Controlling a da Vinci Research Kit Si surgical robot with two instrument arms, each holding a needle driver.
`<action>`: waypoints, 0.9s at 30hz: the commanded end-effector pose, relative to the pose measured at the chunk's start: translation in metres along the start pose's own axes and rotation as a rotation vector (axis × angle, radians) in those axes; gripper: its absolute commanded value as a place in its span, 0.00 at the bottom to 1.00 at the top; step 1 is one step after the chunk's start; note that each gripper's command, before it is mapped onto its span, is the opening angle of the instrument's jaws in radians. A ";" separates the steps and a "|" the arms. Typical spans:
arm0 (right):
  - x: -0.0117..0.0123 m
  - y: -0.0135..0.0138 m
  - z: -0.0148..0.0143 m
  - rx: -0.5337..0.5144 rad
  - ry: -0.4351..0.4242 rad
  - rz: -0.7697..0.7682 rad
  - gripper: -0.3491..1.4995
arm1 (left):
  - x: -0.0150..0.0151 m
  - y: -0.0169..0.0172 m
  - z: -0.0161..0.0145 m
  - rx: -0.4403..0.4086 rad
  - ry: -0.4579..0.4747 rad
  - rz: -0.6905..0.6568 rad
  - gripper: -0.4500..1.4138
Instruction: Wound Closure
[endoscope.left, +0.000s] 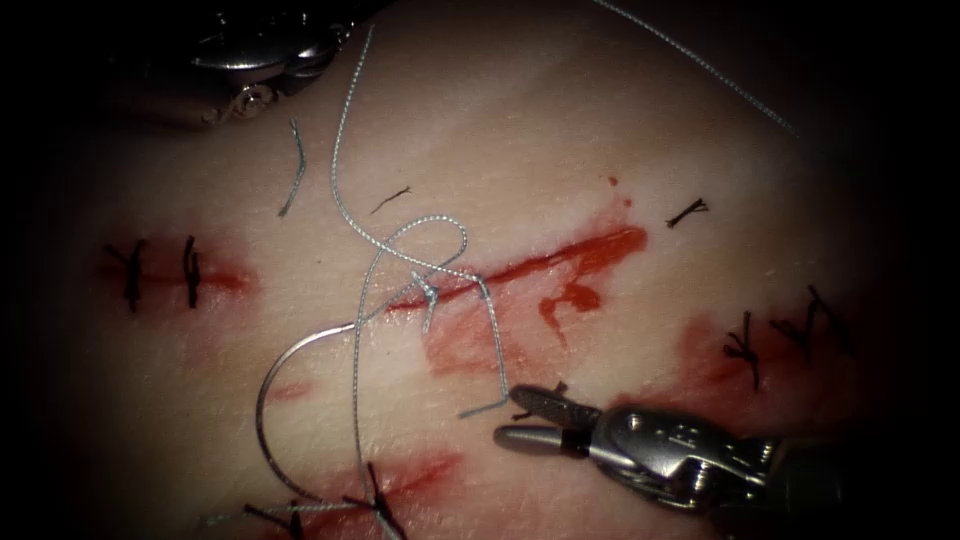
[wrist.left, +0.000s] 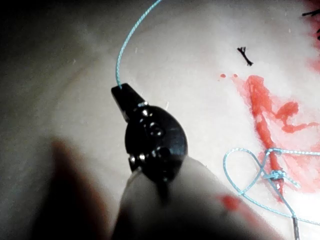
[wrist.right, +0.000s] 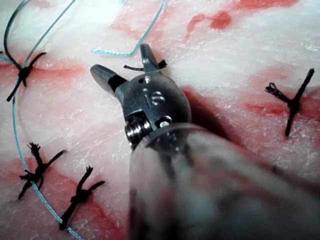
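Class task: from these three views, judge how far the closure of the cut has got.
Done: a knot sits on the cut near its left end. In hand: the left tool is shut on the thread; the right tool is open and empty; the needle lies free on the tissue. Left: the cut right of the knot gapes red.

Right tool: silver metal, two slim tapered jaws with ridged inner faces, rounded clevis behind them stamped with small numerals, coiled cable at the hinge. Left tool: dark, glossy rounded wrist, small shiny pivot screws behind the jaws.
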 end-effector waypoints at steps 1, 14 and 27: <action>0.0010 -0.0002 0.0005 -0.013 0.030 0.006 0.82 | 0.0002 0.0014 0.0004 -0.020 0.011 -0.021 0.00; 0.0115 0.0031 0.0008 -0.226 0.163 0.154 0.00 | 0.0066 0.0100 -0.0015 -0.224 0.149 -0.238 0.00; 0.0092 0.0029 0.0048 0.044 0.168 0.194 0.00 | 0.0065 0.0097 -0.0009 -0.218 0.178 -0.246 0.00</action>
